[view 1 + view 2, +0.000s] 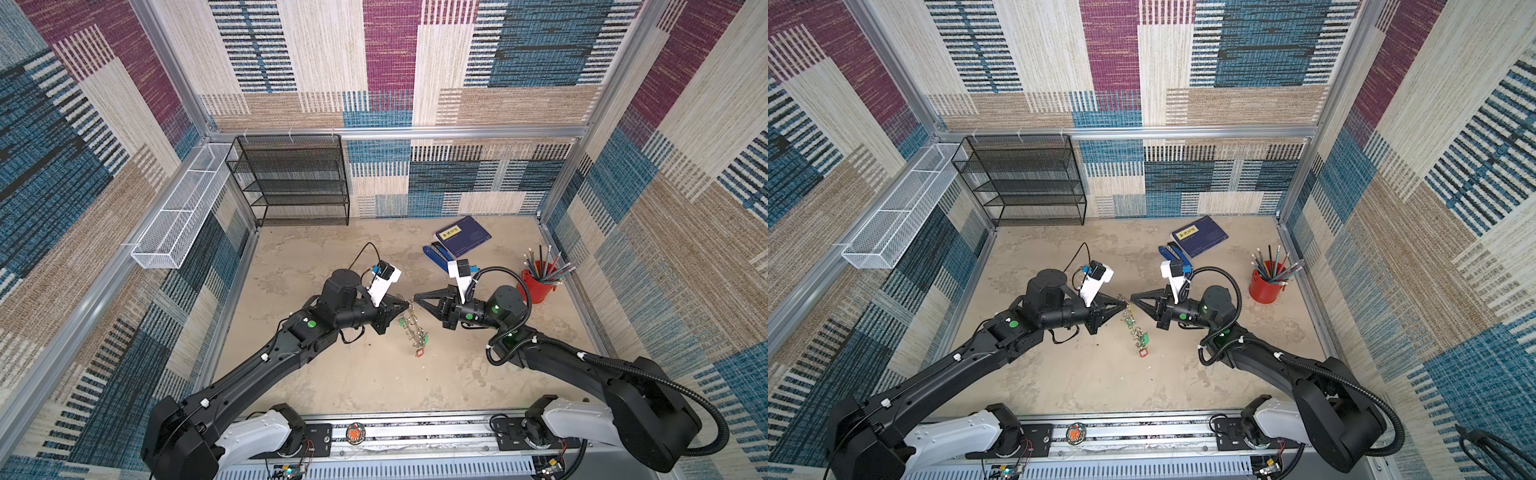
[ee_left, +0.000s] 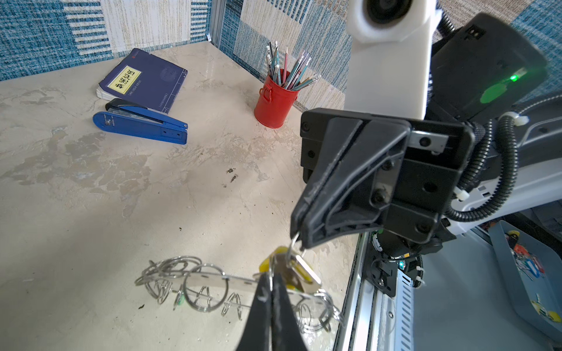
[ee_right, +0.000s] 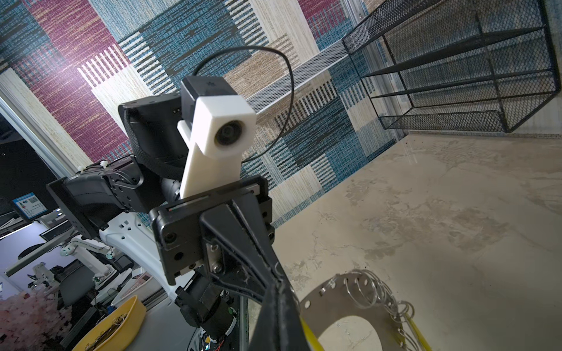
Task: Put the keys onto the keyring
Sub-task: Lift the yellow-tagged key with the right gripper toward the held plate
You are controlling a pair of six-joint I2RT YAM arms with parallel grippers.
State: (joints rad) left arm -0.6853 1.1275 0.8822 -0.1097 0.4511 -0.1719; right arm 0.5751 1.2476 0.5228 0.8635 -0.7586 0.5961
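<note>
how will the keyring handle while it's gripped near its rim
The keyring looks like a flat metal disc, so probably stiff and heavy for its size. Its split rings hang loose and would likely swing and tangle. Pinched near the rim by the left claw, it may pivot.

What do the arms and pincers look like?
The left arm and right arm are black with white base links and green stickers. The left pincer and right pincer are black, tapering triangles under white camera mounts. A ribbed black hose runs along the right arm.
</note>
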